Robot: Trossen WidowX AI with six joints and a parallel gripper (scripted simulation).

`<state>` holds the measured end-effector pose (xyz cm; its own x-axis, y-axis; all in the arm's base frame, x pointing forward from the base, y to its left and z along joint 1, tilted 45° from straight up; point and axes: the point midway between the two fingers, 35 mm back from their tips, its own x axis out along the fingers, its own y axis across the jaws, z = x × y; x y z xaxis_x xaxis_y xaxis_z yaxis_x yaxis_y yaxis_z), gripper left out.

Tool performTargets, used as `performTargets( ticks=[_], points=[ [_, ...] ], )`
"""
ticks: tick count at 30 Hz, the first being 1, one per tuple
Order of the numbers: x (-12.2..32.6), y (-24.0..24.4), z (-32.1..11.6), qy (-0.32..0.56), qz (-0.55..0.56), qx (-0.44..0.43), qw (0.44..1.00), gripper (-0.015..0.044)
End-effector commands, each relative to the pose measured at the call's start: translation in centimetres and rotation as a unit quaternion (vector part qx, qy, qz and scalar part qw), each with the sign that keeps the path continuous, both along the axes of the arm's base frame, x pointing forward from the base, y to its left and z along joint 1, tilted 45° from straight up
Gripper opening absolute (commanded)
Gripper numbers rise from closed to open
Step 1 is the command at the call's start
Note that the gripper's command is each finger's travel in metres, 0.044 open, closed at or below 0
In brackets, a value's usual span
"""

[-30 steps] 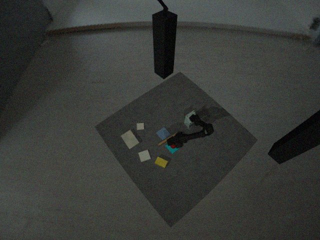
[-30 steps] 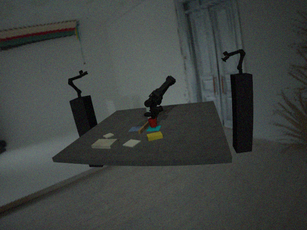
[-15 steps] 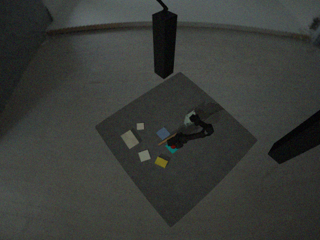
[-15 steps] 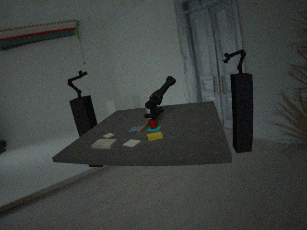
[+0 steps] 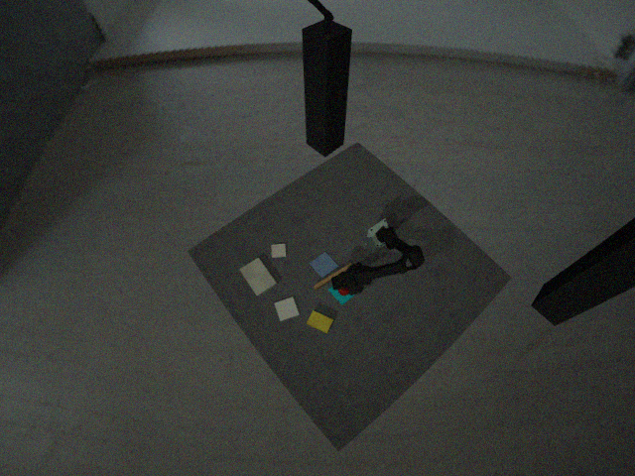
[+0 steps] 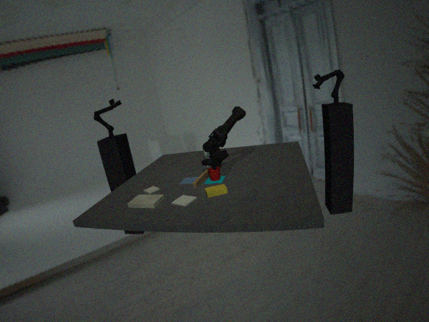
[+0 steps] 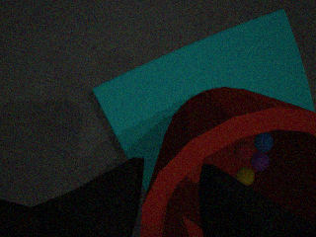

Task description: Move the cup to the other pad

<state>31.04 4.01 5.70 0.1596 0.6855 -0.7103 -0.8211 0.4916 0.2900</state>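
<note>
Cup down on the teal pad, fingers coming off its wall

The round red cup (image 5: 343, 292) (image 6: 214, 174) (image 7: 222, 129) stands upright on the flat teal square pad (image 5: 341, 298) (image 6: 221, 179) (image 7: 197, 69), around the middle of the grey table (image 5: 338, 400) (image 6: 270, 208) (image 7: 44, 49), well in from its edges and corners. Small coloured marbles (image 7: 260, 161) lie inside.

The black parallel-jaw gripper (image 5: 341, 282) (image 6: 214, 167) (image 7: 172, 172) is partly open, one finger outside the wall, the other inside; a gap shows outside, so it seems to hold nothing. Letting go looks to be the step in hand. Next calls for a little more opening, then a straight lift; snagging the rim could tip out marbles.

The black jointed arm (image 5: 387, 269) (image 6: 226, 126) bends out toward the table's right corner in the top view, its forearm reaching back and wrist dropping to the cup.
</note>
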Motion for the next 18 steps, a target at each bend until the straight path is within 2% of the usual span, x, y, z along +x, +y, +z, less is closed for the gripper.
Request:
performTargets(
  ticks=[1, 18],
  points=[
    [0.0, 0.0, 0.0, 0.0, 0.001, 0.0, 1.0, 0.0128],
    [-0.3, -1.6, 1.4, 0.001, -0.001, -0.001, 1.0, 0.0128]
  ],
)
